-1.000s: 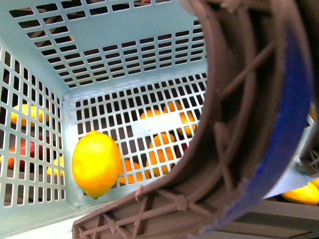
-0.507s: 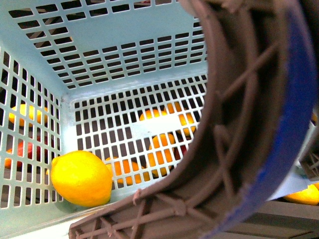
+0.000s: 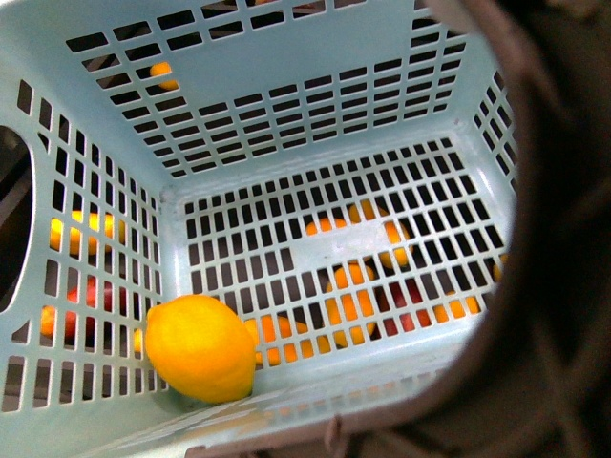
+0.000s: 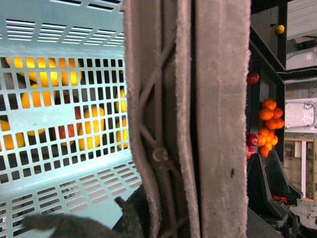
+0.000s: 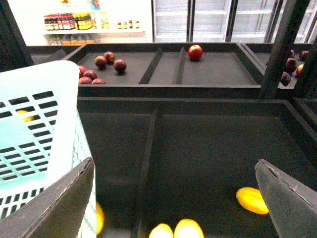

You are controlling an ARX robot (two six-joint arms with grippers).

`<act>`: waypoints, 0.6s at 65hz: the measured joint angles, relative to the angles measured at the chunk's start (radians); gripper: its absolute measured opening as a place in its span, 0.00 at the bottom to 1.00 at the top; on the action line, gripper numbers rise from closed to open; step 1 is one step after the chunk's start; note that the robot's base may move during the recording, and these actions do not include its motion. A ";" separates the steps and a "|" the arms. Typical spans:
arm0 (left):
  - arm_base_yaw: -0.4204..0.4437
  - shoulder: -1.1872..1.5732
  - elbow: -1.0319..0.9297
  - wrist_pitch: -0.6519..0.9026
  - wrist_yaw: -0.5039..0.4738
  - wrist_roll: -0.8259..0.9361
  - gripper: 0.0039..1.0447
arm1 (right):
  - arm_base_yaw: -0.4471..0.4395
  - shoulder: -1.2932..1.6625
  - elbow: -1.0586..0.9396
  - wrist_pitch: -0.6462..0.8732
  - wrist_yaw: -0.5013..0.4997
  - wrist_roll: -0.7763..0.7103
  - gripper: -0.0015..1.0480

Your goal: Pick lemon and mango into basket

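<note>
The basket (image 3: 329,250) filled the front view, turquoise and slotted, with no print or brand on its walls. Its brown handle (image 4: 218,119) took up most of the left wrist view, so I could not tell how the left gripper's jaws stood. Beside the basket lay dark display bins (image 5: 208,148). The right gripper (image 5: 174,171) hung over one of them with its jaws wide apart and nothing between them.

The lemon (image 3: 200,348) lay inside the basket, in a floor corner against the wall. It looked firm, light and glossy, so likely slippery; a hold across its short waist should suit it.

An elongated yellow-orange fruit (image 5: 252,200), which I took for the mango, lay in the bin under the right gripper. It is probably heavier and easier to bruise, so best taken gently across the middle. Orange fruit (image 3: 348,305) showed through the floor slots. Bottles (image 5: 69,22) lined a far shelf, their labels too small to read.
</note>
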 joint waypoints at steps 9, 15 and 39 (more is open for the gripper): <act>0.004 0.000 0.000 0.000 -0.015 0.003 0.14 | 0.000 0.002 -0.001 -0.001 -0.002 0.000 0.92; 0.004 0.000 0.001 0.000 -0.015 0.008 0.14 | 0.000 0.002 -0.002 -0.001 -0.002 0.000 0.92; 0.009 0.000 0.002 0.000 -0.014 0.011 0.14 | 0.000 0.001 -0.005 -0.002 -0.003 0.000 0.92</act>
